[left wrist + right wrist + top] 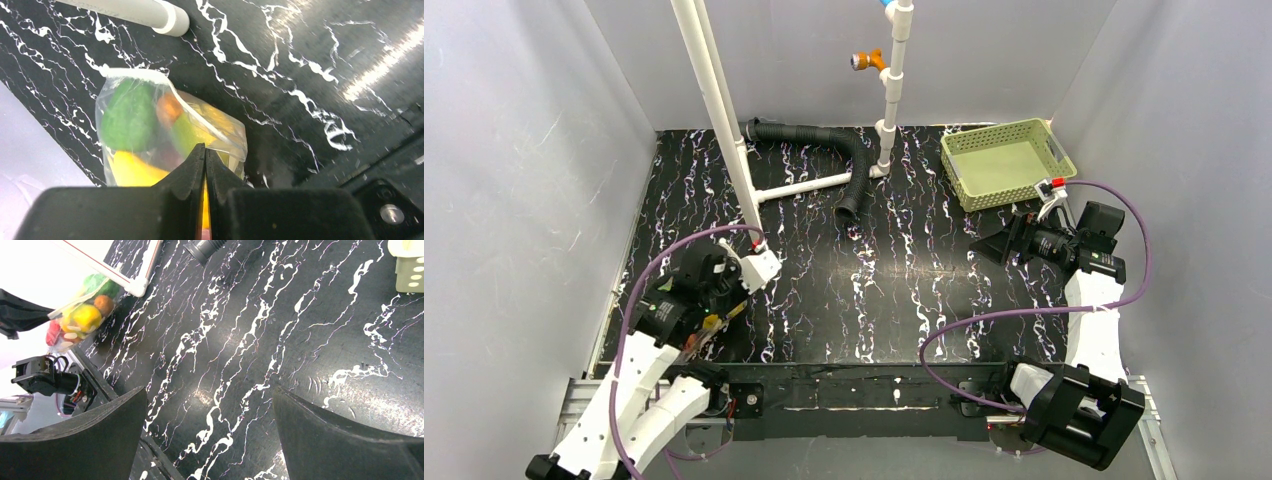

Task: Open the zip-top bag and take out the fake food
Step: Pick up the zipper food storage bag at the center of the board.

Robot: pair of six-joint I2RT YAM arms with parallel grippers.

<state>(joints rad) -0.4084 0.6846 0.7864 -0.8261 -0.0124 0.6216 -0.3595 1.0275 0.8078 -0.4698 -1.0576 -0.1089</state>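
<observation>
Left gripper (205,152) is clamped tight on the edge of the zip-top bag (150,95), near-left, lifted off the table (300,50) (fake food (127,120) inside, green and yellow showing). Right gripper (209,390) gapes wide, holding nothing, near the green basket (1002,196).

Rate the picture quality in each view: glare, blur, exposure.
Top view: evenly lit and sharp, a soft sheen down the middle of the table. Left wrist view: bright glare streak on the table at upper right; the bag looks hazy. Right wrist view: upper-left corner blown out white; right claw dark and soft-edged.
</observation>
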